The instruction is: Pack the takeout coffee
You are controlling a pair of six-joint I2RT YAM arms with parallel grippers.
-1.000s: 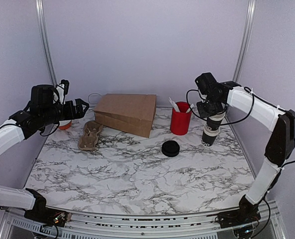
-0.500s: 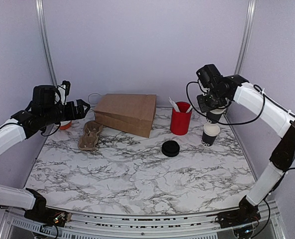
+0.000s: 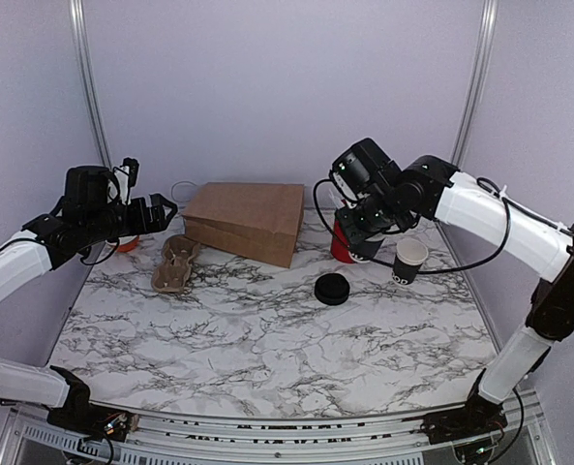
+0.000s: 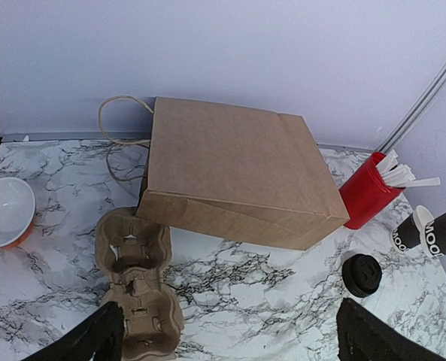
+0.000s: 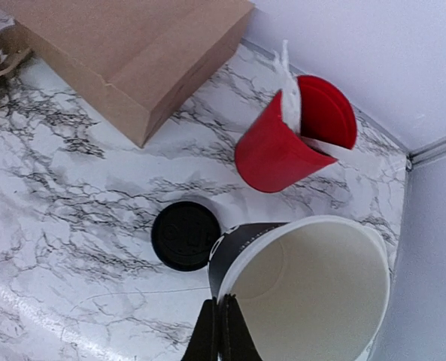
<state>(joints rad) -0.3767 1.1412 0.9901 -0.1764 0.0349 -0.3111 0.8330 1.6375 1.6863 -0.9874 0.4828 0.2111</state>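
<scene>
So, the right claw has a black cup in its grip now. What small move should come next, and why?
Probably carry the black cup left and lower it toward the cardboard carrier. The right claw pinches the cup's wall, the cup hangs in the air near the lid, and the carrier's pockets look empty.

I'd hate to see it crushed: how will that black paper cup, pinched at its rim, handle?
The black paper cup looks empty, with its white inside showing, so it is probably very light. The right tool is shut on one thin wall at the rim, which may flex or dent under the squeeze. Set down empty, it could likely tip at a slight nudge.
</scene>
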